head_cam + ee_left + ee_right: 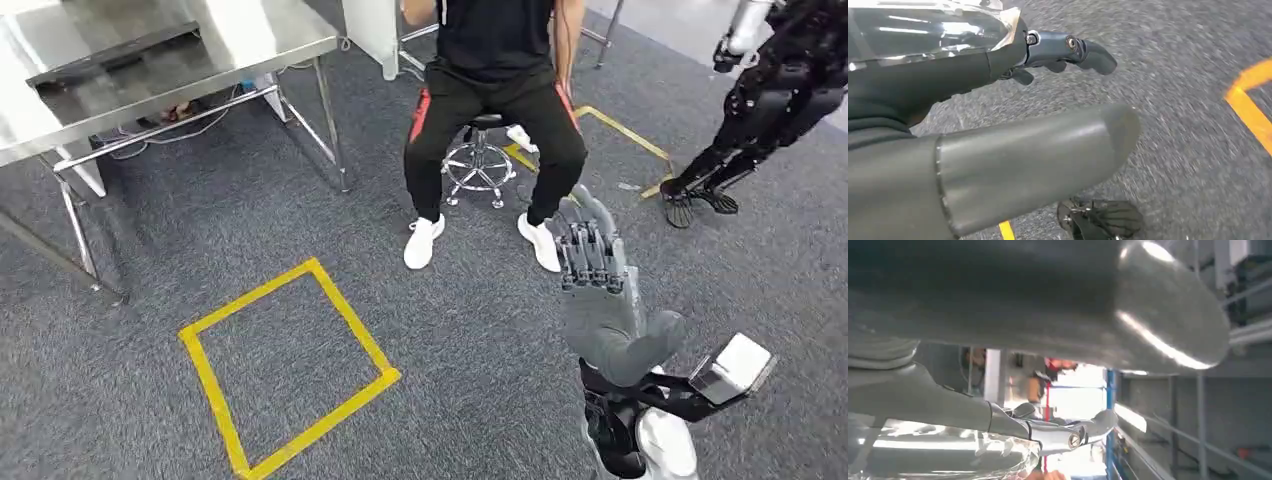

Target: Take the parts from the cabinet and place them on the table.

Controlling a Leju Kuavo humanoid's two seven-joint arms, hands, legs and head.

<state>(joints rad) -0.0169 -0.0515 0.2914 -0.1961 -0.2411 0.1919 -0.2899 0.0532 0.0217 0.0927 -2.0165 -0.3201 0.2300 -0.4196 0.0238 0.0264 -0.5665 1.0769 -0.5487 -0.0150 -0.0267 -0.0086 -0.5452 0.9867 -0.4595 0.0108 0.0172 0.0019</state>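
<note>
My right hand (592,262) is raised in the head view at lower right, fingers stretched forward over the grey carpet, and nothing is in it. In the right wrist view its thumb (1048,295) and fingers (1058,432) stand apart with only open space between them. My left hand (998,100) hangs over the carpet, its thumb (1038,160) apart from its lightly bent fingers (1073,50), also empty. The steel table (170,55) stands at upper left, far from both hands.
A person (495,90) in black sits on a wheeled stool (478,165) straight ahead. Another dark robot (770,100) stands at upper right. A yellow tape square (285,365) marks the carpet. A blue post (1110,415) and grey rails appear past my right hand.
</note>
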